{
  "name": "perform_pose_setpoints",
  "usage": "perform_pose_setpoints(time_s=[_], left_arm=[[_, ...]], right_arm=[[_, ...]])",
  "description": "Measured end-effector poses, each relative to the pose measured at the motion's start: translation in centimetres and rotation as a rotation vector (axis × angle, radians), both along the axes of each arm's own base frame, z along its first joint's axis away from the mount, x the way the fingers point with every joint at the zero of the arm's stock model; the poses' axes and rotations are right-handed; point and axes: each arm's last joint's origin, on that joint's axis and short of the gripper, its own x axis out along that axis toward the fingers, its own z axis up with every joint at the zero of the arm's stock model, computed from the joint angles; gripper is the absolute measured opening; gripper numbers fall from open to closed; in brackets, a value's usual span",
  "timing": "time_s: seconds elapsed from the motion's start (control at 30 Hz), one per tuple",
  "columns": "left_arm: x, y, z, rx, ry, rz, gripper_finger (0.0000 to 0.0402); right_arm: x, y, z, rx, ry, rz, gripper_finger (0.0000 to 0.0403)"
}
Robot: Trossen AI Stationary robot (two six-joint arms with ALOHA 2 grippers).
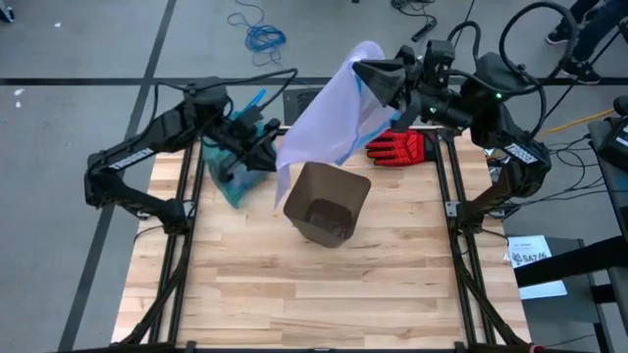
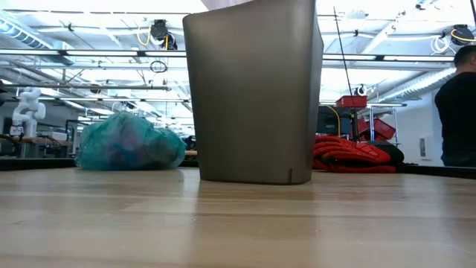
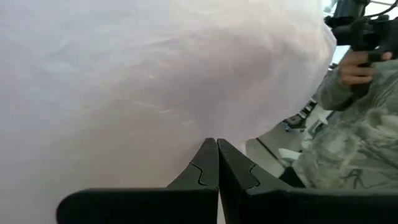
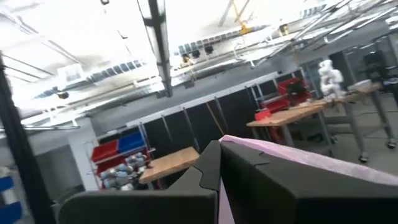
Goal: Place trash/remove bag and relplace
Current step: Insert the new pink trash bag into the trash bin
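Pink bag (image 1: 329, 113) clamped in both tools, draped above brown bin (image 1: 327, 204); teal bag (image 1: 235, 176), red glove (image 1: 397, 149) alongside

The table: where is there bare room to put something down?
The table's whole near half, in front of the brown bin, is bare wood. The far edge is crowded: teal bag by the left arm, red glove, and the pink bag hanging overhead.

Legible text on the white paper by the table's right edge.

Left tool (image 1: 280, 147) behind pale bag (image 1: 329, 113), perhaps gripping it.
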Motion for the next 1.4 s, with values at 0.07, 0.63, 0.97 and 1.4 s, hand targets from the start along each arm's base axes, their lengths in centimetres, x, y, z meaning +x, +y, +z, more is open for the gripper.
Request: perform_pose_setpoints(time_s=[0.07,0.63,0.97,1.4], left_arm=[[0.4,0.2,-0.2,0.015,-0.007,0.007,0.0],[1.9,1.0,-0.2,0.058,-0.068,0.103,0.0],[1.9,1.0,-0.2,0.052,-0.063,0.107,0.0],[3.1,-1.1,-1.2,0.059,-0.076,0.084,0.0]], right_arm=[[0.0,0.3,0.1,0.017,-0.015,0.016,0.0],[-1.0,3.6,0.9,0.217,-0.047,0.28,0.0],[-2.4,4.7,0.9,0.353,0.071,0.376,0.0],[-2.1,4.2,-0.8,0.456,0.251,0.336,0.0]])
